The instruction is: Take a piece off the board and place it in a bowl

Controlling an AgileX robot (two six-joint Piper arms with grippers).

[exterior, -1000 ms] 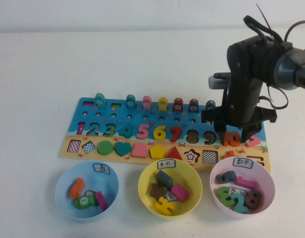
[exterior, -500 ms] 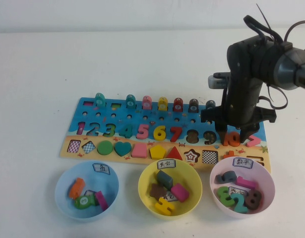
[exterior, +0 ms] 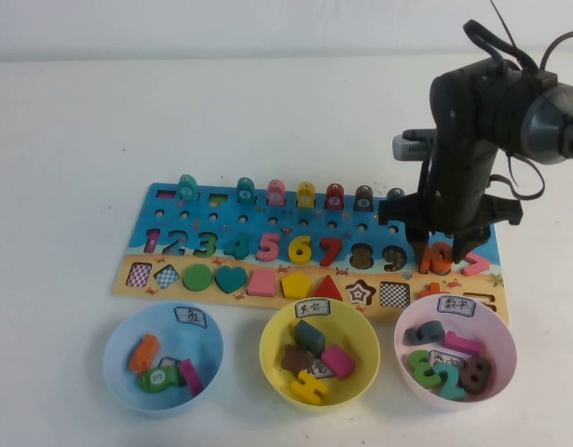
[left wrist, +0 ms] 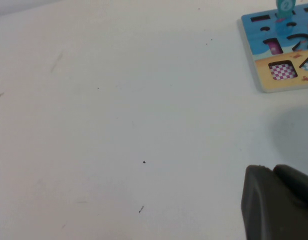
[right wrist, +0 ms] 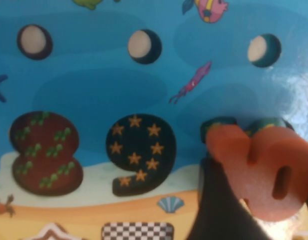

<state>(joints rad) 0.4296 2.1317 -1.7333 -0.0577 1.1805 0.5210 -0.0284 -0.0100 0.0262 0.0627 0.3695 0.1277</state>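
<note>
Right gripper (exterior: 441, 253) down over the long rectangular wooden puzzle board (exterior: 267, 279), blue on top and sandy along the lower strip, at about 3 o'clock on the white tabletop (exterior: 267, 121). Jaws fairly wide, clamped on either side of the small flat orange wooden number "10" (exterior: 436, 257), lifted slightly out of its recess in the right wrist view, just beside the dark starred "9" (right wrist: 136, 155) and the brown "8" (right wrist: 46, 157). Pale pink round plastic bowl (exterior: 496, 326) at 5 o'clock, just below the board, holding other number pieces. Yellow bowl (exterior: 277, 340) at 6 o'clock, light blue bowl (exterior: 118, 349) at 7 o'clock. Left gripper (left wrist: 279, 202) parked above bare tabletop beyond the board's corner; cannot tell how its jaws stand.
</note>
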